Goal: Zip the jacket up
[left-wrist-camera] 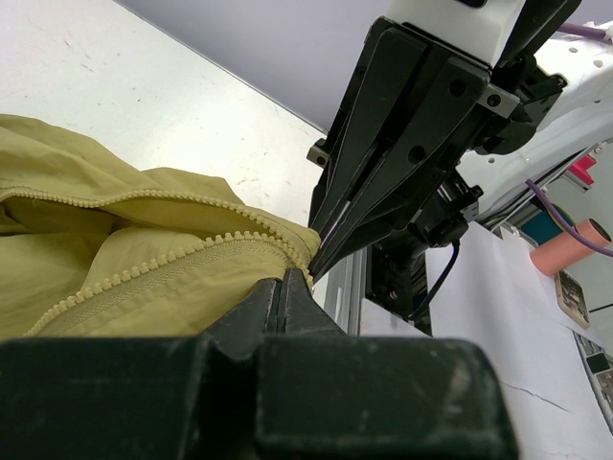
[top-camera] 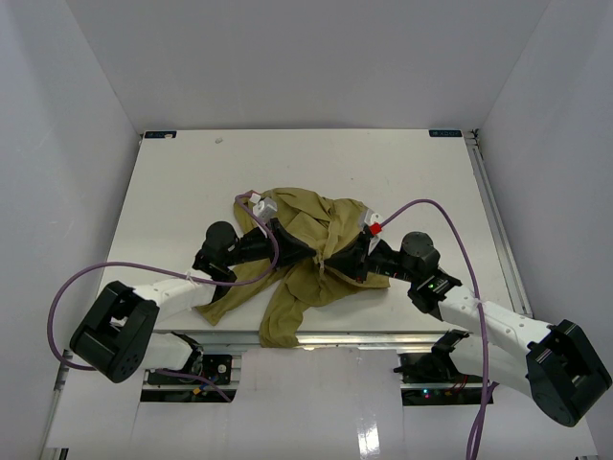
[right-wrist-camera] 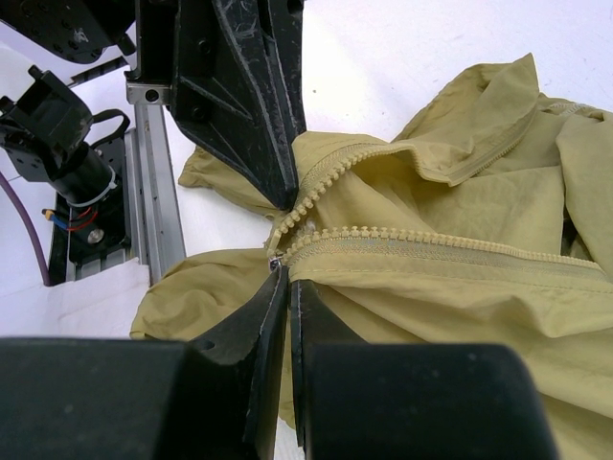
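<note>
The olive-green jacket (top-camera: 306,244) lies crumpled on the white table near its front edge, its zipper open. My left gripper (top-camera: 308,259) comes in from the left and is shut on the jacket's front edge by the bottom of one zipper row (left-wrist-camera: 192,254). My right gripper (top-camera: 326,261) comes in from the right, tip to tip with the left one, and is shut on the other front edge right at the small metal zipper slider (right-wrist-camera: 276,261). The two tooth rows (right-wrist-camera: 431,235) spread apart from that point. The jacket also fills the right wrist view (right-wrist-camera: 460,240).
The white table (top-camera: 192,182) stretches behind and beside the jacket. A sleeve (top-camera: 283,321) hangs over the table's front edge. Purple cables (top-camera: 96,273) loop from both arms. The metal frame rail (right-wrist-camera: 158,182) runs along the front edge.
</note>
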You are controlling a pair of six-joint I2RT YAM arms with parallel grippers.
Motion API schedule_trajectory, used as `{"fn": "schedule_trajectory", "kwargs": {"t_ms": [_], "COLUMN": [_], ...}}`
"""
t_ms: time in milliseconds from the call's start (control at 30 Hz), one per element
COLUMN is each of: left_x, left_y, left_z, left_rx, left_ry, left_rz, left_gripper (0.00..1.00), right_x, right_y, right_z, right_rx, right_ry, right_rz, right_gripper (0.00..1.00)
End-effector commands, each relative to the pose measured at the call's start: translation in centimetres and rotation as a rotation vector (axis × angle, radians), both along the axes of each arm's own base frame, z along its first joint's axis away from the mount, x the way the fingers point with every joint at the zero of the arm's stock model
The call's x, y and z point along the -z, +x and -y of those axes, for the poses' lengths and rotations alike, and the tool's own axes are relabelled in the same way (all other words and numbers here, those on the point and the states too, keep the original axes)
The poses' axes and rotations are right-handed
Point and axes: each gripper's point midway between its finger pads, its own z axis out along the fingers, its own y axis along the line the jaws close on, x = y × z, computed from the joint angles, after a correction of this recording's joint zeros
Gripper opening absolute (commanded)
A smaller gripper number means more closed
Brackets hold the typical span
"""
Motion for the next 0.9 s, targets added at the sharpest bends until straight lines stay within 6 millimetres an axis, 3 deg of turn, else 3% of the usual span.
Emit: {"fn": "schedule_trajectory", "kwargs": {"t_ms": [0,867], "left_x": [-1.88,-1.97], "left_y": [0.01,0.02], "left_z": [-0.05,-0.23], "left_rx": [-0.008,-0.023], "left_ry": [-0.026,-0.033], "left_rz": [0.066,0.082], "left_gripper": [0.0,0.0], "right_x": [-1.54,-1.61], "right_y": [-0.52,-0.03], "right_z": [-0.34,-0.48], "right_rx": [-0.036,-0.022], "right_ry": [0.03,0.028], "right_rz": [0.048,0.039], "right_gripper": [0.08,0.08]}}
